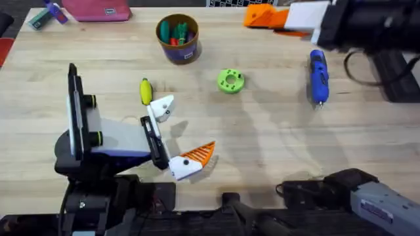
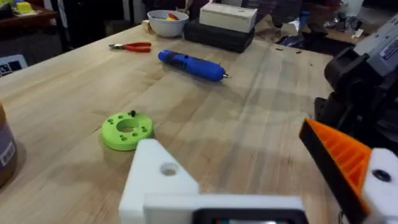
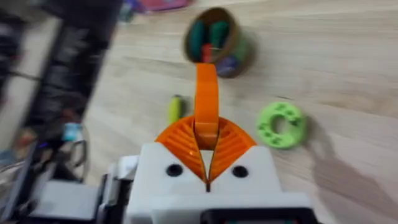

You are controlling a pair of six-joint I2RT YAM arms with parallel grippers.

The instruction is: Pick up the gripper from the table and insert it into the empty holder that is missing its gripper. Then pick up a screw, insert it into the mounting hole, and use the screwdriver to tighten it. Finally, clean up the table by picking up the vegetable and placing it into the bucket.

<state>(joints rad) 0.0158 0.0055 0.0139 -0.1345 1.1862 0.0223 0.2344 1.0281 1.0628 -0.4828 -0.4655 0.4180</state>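
The right gripper (image 3: 206, 140) is clamped shut on the loose orange finger (image 3: 206, 93), which stands up out of its ribbed orange pads. In the overhead view this gripper (image 1: 269, 18) hangs high over the far right of the desk (image 1: 275, 131), well apart from the left arm.

The left gripper (image 1: 177, 133) lies low at the near left, spread wide and holding nothing. Its farther jaw is the bare white holder (image 1: 162, 107), its nearer jaw a white block with a fixed orange finger (image 1: 197, 157). From the left wrist, the holder (image 2: 161, 180) shows a round hole in its face.

The yellow vegetable (image 1: 146, 91) lies just left of the holder, very close to it. The bucket (image 1: 178, 54) stands farther off, green and red items inside.

Between the two grippers, a green disc (image 1: 230, 80) sits on open desk to the right of the holder, and the blue screwdriver (image 1: 318, 77) lies at the right. A pink pouch (image 1: 98, 9) rests at the far left edge.
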